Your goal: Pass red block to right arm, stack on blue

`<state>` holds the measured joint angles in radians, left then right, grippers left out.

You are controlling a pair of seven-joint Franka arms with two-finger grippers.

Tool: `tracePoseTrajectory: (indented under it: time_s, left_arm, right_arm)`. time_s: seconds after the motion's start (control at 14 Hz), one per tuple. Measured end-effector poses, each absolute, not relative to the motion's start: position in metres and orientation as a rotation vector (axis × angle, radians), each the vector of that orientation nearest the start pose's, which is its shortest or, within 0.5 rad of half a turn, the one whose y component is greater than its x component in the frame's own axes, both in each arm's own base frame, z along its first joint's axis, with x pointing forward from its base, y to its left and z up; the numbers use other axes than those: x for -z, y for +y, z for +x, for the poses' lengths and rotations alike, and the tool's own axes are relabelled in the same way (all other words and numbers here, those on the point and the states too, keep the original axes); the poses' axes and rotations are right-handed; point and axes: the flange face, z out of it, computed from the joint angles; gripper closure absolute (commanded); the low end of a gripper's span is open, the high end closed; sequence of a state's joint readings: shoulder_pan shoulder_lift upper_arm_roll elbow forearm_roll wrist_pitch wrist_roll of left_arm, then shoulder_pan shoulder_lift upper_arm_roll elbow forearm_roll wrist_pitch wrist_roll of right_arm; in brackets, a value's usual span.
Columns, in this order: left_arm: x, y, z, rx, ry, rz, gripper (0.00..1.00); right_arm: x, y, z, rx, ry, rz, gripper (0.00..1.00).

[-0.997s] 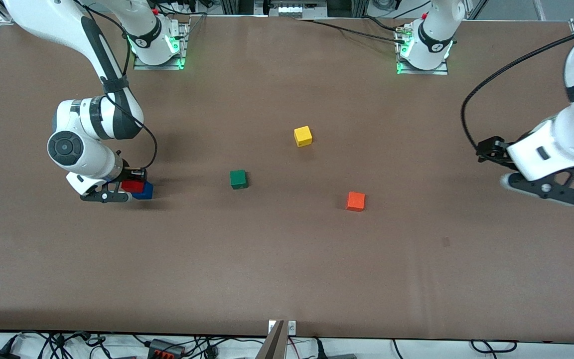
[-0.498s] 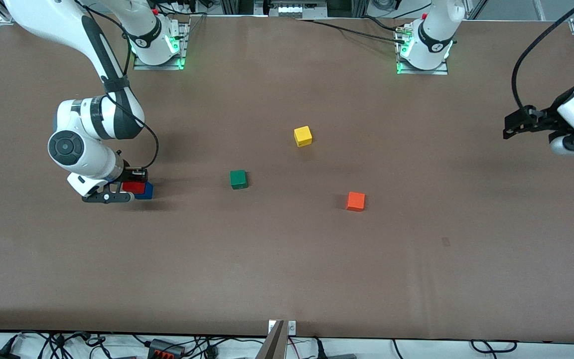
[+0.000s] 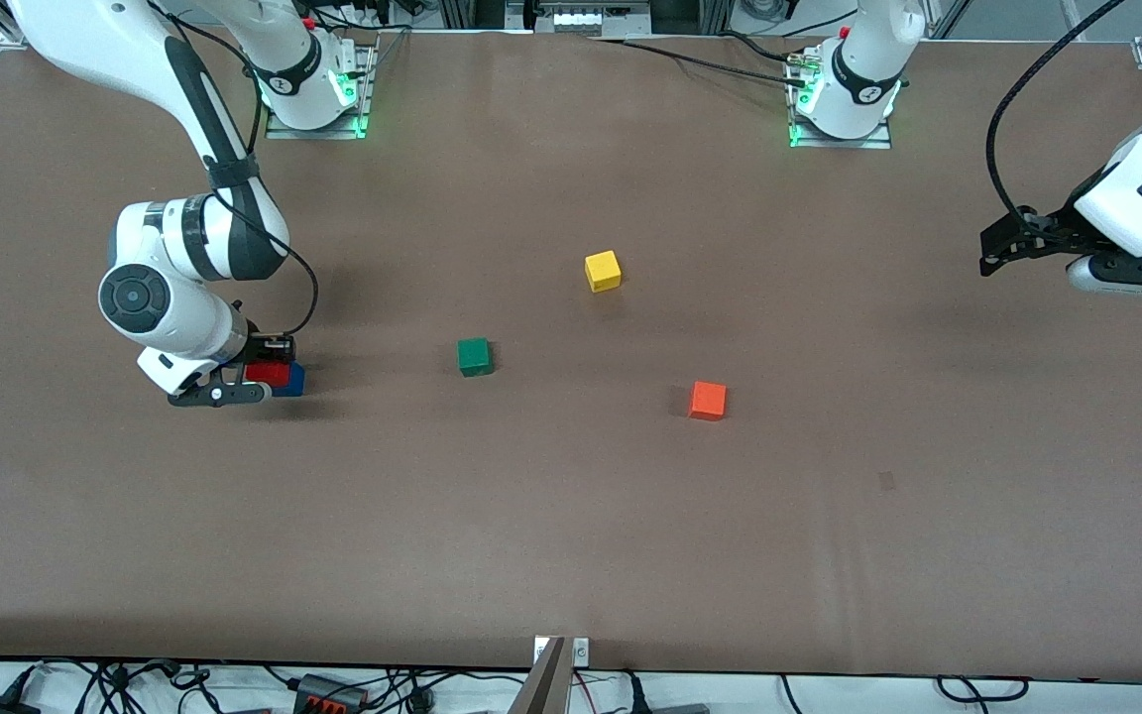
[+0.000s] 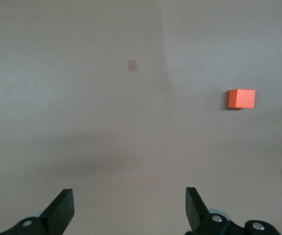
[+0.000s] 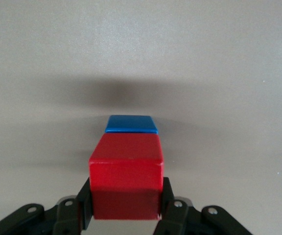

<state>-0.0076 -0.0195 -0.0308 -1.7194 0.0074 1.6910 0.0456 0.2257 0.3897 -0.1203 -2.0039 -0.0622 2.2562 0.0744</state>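
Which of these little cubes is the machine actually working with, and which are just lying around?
In the job: red block, held by the right gripper over the blue block; left gripper, open, waiting.

Lying about: green cube, yellow cube, orange cube.

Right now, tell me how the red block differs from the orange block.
The red block is clamped between the right gripper fingers; the orange block lies free on the table, nothing touching it. The red block sits over the blue block at the right arm's end; the orange block stands alone, toward the left arm's end. Red is deeper in colour. Both are plain cubes of like size.
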Motion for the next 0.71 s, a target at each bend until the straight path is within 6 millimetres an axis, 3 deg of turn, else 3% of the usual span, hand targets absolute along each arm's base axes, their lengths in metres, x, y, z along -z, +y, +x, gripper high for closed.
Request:
tracePoseTrajectory:
  time_s: [0.07,0.21,0.5,0.71]
  left_arm:
    - [-0.576,-0.024,0.552,-0.031,0.141,-3.130,0.00]
    - [-0.578,-0.030,0.550,-0.040,0.154,-3.129,0.00]
    - [-0.584,-0.030,0.544,-0.084,0.151,-3.128,0.00]
    - [-0.588,-0.031,0.542,-0.098,0.151,-3.127,0.00]
  right_arm:
    - [-0.251,0.062,0.588,-0.209,-0.130,-3.236,1.00]
    - [-0.249,0.062,0.588,-0.211,-0.132,-3.236,0.00]
    - [-0.257,0.063,0.593,-0.212,-0.127,-3.236,0.00]
    - [-0.297,0.064,0.609,-0.294,-0.111,-3.239,0.00]
